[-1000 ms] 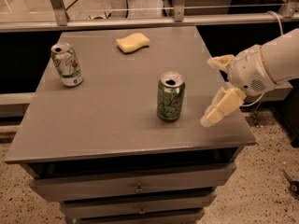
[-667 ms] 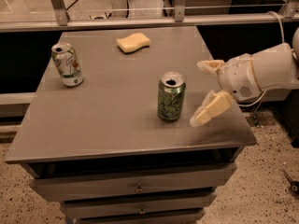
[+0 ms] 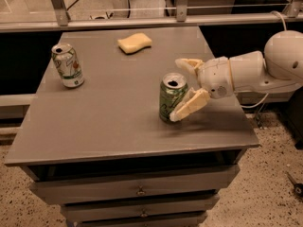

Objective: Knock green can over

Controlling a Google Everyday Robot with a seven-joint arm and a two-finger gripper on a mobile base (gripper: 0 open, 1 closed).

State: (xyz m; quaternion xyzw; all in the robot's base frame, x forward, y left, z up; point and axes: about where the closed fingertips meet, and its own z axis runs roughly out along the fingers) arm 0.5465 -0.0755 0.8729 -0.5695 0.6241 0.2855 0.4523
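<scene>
A: Where do we find the green can (image 3: 171, 98)?
B: We see it upright on the counter (image 3: 118, 126).
A: And the claw (image 3: 178, 90)?
B: Just right of the green can, spread wide and gripping nothing. One finger (image 3: 191, 104) lies against the green can's lower right side; the other reaches past its rim.
A: What else do we see?
B: A white can (image 3: 67, 65) stands well left of the green can, and a sponge (image 3: 135, 43) lies behind it.

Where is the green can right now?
In the camera view, the green can stands upright right of centre on the grey table, with the open tool straddling it from the right.
</scene>
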